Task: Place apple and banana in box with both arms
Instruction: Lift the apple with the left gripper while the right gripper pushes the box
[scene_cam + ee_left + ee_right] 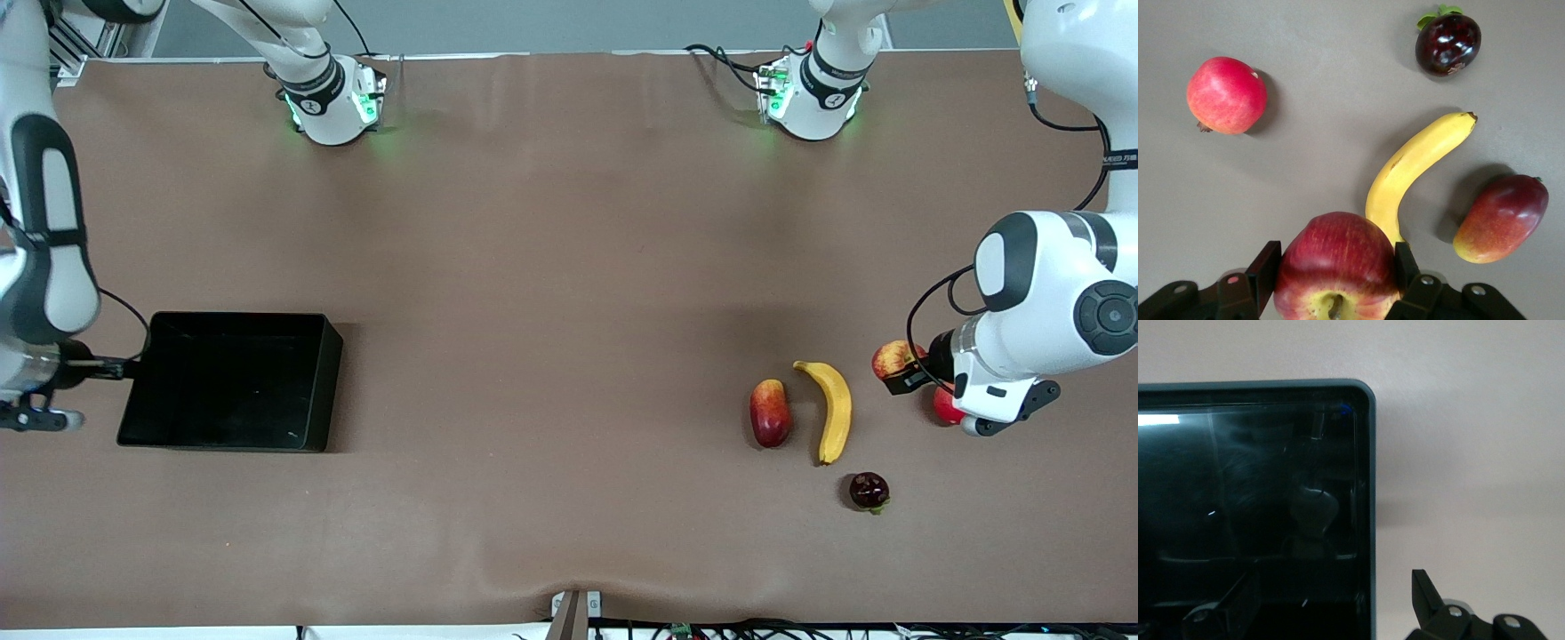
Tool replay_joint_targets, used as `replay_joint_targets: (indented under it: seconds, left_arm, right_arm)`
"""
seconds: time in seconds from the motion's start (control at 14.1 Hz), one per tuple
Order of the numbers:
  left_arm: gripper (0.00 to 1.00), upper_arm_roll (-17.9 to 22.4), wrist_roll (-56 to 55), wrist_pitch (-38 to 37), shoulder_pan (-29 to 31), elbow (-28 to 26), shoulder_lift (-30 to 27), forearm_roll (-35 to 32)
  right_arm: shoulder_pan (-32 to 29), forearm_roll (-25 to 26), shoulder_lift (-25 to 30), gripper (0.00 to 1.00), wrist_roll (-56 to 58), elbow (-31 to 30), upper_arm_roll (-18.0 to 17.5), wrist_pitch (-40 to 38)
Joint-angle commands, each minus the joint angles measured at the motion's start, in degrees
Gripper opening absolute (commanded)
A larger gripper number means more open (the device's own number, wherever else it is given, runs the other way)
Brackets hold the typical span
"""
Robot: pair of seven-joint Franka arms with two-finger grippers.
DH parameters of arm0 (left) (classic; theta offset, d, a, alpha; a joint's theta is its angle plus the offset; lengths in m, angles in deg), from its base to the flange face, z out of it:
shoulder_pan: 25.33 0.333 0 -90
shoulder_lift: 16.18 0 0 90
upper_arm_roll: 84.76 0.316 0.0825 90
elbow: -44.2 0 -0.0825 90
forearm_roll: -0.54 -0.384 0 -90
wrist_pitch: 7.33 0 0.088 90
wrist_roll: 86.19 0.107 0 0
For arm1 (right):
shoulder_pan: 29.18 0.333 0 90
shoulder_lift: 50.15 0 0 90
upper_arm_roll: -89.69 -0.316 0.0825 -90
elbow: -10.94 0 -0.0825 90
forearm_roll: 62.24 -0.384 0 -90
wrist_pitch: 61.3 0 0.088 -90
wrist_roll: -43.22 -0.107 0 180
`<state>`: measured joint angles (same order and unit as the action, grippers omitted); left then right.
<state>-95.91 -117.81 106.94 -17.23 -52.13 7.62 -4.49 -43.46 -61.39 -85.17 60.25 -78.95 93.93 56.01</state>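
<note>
My left gripper (905,377) is shut on the apple (892,357), red with yellow streaks, over the table at the left arm's end. In the left wrist view the apple (1336,263) fills the space between the fingers (1265,267). The banana (832,409) lies on the table beside it and also shows in the left wrist view (1415,163). The black box (316,382) sits at the right arm's end. My right gripper (120,367) is open at the box's end wall. In the right wrist view (1331,603) one finger is over the box's inside, the other outside the wall (1369,520).
A red-yellow mango-like fruit (770,412) lies beside the banana, toward the right arm's end. A dark purple fruit (869,491) lies nearer the front camera. A plain red round fruit (944,404) is partly hidden under the left arm. The table's front edge runs along the bottom.
</note>
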Motion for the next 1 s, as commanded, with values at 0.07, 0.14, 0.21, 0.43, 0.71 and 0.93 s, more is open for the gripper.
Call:
replay_joint_targets:
  seconds: [0.07,0.14,0.21,0.43,0.71,0.93]
  left_arm:
    - [0.0,-0.28,-0.2,-1.6,0.33,0.09,-0.95,-1.39]
    - [0.0,-0.28,-0.2,-1.6,0.42,0.09,-0.95,-1.92]
    - [0.0,-0.28,-0.2,-1.86,0.42,0.0,-1.12,-2.18]
    - [0.0,-0.28,-0.2,-3.35,0.51,0.27,-1.47,-2.27]
    - [0.0,-0.28,-0.2,-4.5,0.51,0.27,-2.35,-2.19]
    - [0.0,-0.28,-0.2,-4.58,0.51,0.18,-2.27,-2.19]
  right_arm:
    - [-2.24,-2.95,-5.31,1.0,6.52,0.59,-0.81,4.86]
    - [-2.5,-3.4,-5.49,0.49,6.69,-0.1,-0.81,4.34]
    - [-2.51,-3.4,-5.5,0.08,6.78,-0.63,-0.81,4.25]
    - [-2.68,-3.49,-5.41,0.0,6.61,-0.64,-0.9,4.16]
    - [-2.51,-9.09,-4.45,0.0,6.43,0.76,-0.99,1.1]
    - [-1.54,-11.49,-1.9,0.0,6.52,1.64,-1.34,-0.67]
